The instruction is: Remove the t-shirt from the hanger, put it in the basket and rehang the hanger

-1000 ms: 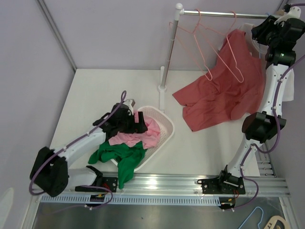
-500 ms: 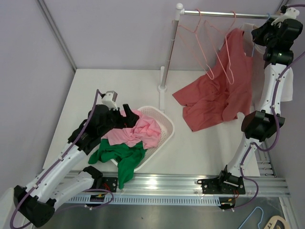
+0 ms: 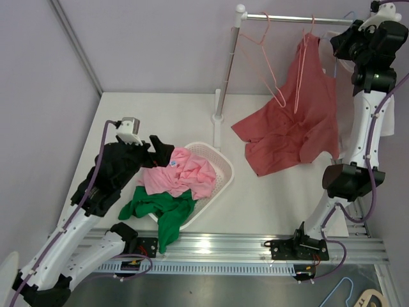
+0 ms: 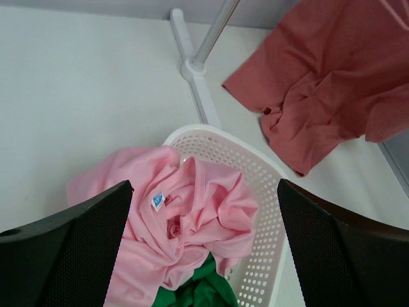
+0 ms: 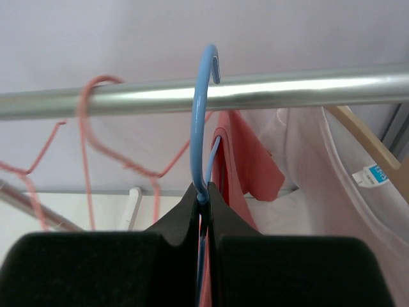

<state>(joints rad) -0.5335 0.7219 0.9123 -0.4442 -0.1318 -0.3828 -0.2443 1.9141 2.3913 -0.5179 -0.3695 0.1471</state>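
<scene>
A red t-shirt [image 3: 291, 121] hangs from a blue hanger [image 5: 203, 115] whose hook is lifted off the steel rail [image 5: 287, 86]. The shirt's lower part lies bunched on the table. It also shows in the right wrist view [image 5: 246, 160] and the left wrist view [image 4: 319, 83]. My right gripper [image 5: 203, 192] is shut on the blue hanger's neck just under the rail, at the top right in the top view [image 3: 342, 39]. My left gripper [image 4: 204, 249] is open and empty above the pink shirt [image 4: 185, 217] in the white basket [image 4: 281, 211], left of centre in the top view [image 3: 163, 150].
Empty pink hangers [image 3: 271, 57] hang on the rail left of the red shirt. A white garment on a wooden hanger [image 5: 348, 166] hangs right of it. The rack post and base [image 3: 218, 109] stand behind the basket. A green shirt [image 3: 160, 208] spills over the basket's near edge.
My left gripper has risen out of the basket and drawn back to the left, leaving the pink shirt there. My right gripper has moved up toward the rail, lifting the red shirt's top.
</scene>
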